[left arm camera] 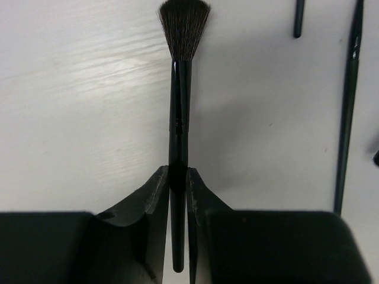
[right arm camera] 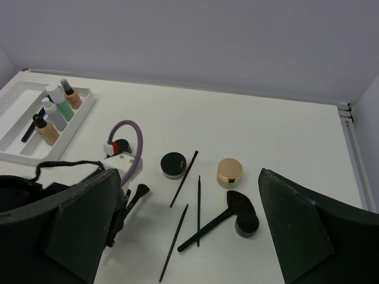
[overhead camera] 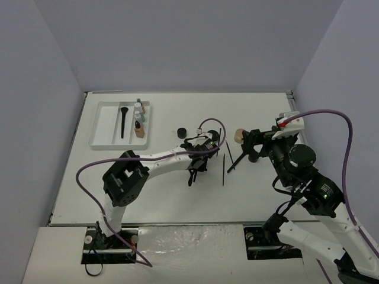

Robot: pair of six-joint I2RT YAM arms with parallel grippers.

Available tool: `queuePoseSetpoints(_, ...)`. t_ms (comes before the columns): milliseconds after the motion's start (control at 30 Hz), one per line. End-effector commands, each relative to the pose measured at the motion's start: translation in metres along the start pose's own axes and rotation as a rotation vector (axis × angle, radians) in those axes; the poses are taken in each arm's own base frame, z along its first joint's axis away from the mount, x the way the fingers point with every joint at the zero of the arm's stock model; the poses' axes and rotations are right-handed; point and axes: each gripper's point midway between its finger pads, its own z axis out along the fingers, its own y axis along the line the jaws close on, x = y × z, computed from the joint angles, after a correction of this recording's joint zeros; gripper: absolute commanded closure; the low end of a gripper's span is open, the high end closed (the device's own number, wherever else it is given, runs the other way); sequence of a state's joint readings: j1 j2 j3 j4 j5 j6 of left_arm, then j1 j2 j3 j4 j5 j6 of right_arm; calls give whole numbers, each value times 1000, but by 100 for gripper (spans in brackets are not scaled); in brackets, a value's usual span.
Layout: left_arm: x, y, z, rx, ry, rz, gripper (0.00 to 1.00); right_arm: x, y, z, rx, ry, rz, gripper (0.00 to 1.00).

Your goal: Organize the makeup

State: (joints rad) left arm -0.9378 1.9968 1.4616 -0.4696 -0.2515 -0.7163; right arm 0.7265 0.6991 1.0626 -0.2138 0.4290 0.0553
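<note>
My left gripper is shut on the handle of a black brush, whose bristles point away, low over the table. In the top view this gripper is mid-table. My right gripper is open wide and empty above loose makeup: a black jar, a tan-lidded jar, a fan brush lying against another black jar, and three thin black pencils. In the top view the right gripper is beside the tan jar.
A white three-compartment tray stands at the back left, holding a black brush and several small bottles. It also shows in the right wrist view. A small black jar sits behind the left gripper.
</note>
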Motion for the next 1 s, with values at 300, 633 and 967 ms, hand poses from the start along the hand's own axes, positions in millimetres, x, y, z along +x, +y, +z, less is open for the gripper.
queuePoseSetpoints(300, -167, 222, -167, -138, -401, -98, 100, 33, 21, 48, 58, 110, 75, 0)
queuePoseSetpoints(633, -185, 363, -113, -225, -374, -163, 100, 84, 22, 72, 123, 254, 151, 0)
queuePoseSetpoints(967, -197, 403, -33, -193, -311, -181, 99, 138, 12, 69, 193, 363, 244, 1)
